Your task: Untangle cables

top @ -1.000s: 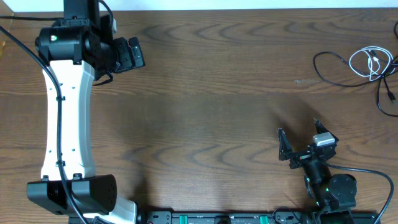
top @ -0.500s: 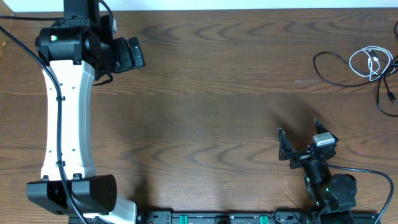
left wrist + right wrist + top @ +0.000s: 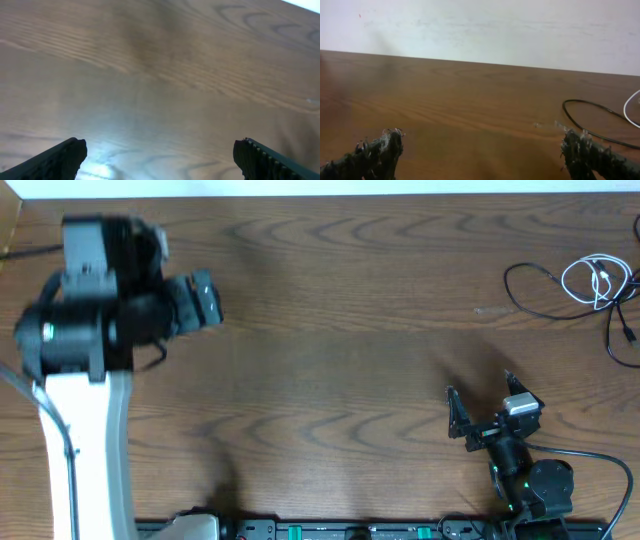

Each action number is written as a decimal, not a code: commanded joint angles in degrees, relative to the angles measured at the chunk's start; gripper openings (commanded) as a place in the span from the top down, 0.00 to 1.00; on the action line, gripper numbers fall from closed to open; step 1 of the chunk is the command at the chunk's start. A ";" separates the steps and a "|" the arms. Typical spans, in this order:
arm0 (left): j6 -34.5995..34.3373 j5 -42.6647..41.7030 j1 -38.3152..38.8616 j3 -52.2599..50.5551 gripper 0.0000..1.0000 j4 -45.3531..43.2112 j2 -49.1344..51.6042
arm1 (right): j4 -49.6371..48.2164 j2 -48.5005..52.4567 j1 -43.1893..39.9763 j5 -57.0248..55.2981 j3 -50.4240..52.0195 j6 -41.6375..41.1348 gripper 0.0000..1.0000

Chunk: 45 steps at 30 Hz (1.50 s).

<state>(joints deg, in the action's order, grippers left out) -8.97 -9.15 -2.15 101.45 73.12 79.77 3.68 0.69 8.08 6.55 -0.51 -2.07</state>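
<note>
Cables (image 3: 598,280), black ones looped with a white one, were seen bunched at the far right edge of the wooden table (image 3: 350,330). Right gripper (image 3: 479,386) was held wide apart and empty, well short of them. Left gripper (image 3: 159,159), at far left, was likewise spread, with nothing gripped.

Cables (image 3: 590,280): black loops and one white coil (image 3: 583,277) lying tangled on the wood table (image 3: 340,330), some strands running out of frame. Right gripper (image 3: 481,396) well apart from the cables, toward the robot's side, fingers spread, empty. Left gripper (image 3: 200,298) far across from the cables, blurred.
</note>
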 commanded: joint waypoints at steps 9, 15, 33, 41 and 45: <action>0.09 2.12 -0.02 -32.48 0.02 -23.37 -29.35 | 0.17 -0.37 0.22 -0.42 0.20 0.44 0.01; 0.11 2.14 -0.02 -56.08 0.02 -51.69 -45.20 | 0.17 -0.37 0.22 -0.42 0.20 0.46 0.01; 0.35 6.19 -0.04 -92.85 0.02 -74.12 -73.53 | 0.17 -0.37 0.22 -0.39 0.20 0.44 0.01; 0.35 7.28 -0.04 -98.25 0.02 -74.07 -77.70 | 0.17 -0.37 0.22 -0.39 0.20 0.44 0.01; 0.33 7.26 -0.04 -100.56 0.02 -74.05 -79.34 | 0.17 -0.37 0.22 -0.42 0.20 0.44 0.01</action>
<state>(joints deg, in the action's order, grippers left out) -8.97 -2.63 -2.15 2.74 -0.51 2.35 3.68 0.69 8.08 6.37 -0.51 -2.09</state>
